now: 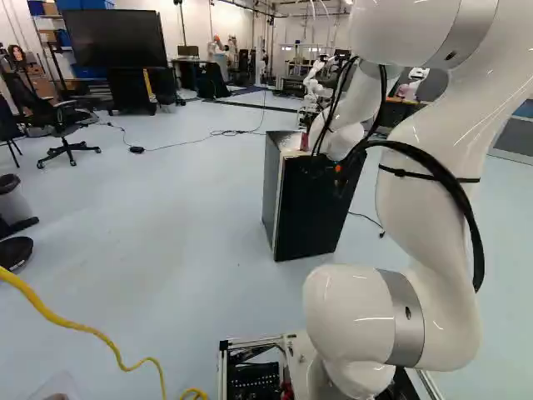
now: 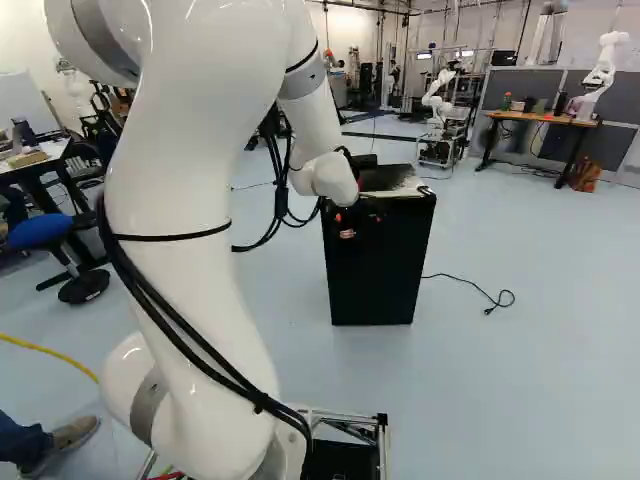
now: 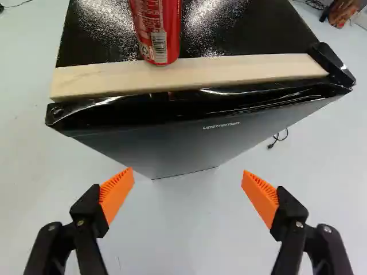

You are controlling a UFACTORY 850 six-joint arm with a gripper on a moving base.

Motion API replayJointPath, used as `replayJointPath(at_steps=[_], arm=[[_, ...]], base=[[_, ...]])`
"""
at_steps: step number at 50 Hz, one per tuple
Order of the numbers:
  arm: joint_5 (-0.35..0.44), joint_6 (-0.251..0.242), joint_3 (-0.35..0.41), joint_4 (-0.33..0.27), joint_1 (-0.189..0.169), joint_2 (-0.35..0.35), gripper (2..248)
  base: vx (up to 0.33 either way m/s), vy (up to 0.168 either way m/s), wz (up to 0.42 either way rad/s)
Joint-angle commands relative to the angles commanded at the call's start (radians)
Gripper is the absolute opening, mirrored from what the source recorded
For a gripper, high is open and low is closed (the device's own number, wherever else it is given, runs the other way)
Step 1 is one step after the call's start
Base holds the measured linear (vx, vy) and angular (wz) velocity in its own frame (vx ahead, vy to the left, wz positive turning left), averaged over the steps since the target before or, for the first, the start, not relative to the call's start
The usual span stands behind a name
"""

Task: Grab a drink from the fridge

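Observation:
The black gripper [image 2: 347, 222] is at the wrist, by the top front of the dark fridge [image 2: 376, 280] in the right base view. Seen from the wrist, the gripper [image 3: 188, 179] stands open, its orange pads wide apart with nothing between them. Ahead of the fingers is the fridge's door [image 3: 172, 146], closed, with its upper edge facing the camera. A red can [image 3: 159, 28] stands on the fridge's top, its base at the back edge of the pale wooden strip [image 3: 229, 71] along the front. The same can shows small beside the wrist in the left base view. The fridge's inside is hidden.
A yellow cable [image 1: 71, 323] lies at the near left, and a black cord [image 2: 470, 287] beside the fridge. Farther back are an office chair [image 1: 62, 125], another robot [image 2: 437, 100] and a wooden-topped table [image 2: 540, 118] with one more robot.

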Motion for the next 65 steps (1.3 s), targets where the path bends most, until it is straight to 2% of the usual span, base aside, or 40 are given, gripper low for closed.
replayJointPath(at_steps=[30,42,65], arm=[[0.127,0.000,-0.020,-0.046,0.001,-0.078,247],[0.176,0.000,-0.022,-0.063,0.001,-0.087,247],[0.186,0.000,-0.032,-0.067,0.003,-0.095,247]], base=[[0.000,0.000,0.000],[0.000,0.000,0.000],[0.000,0.000,0.000]])
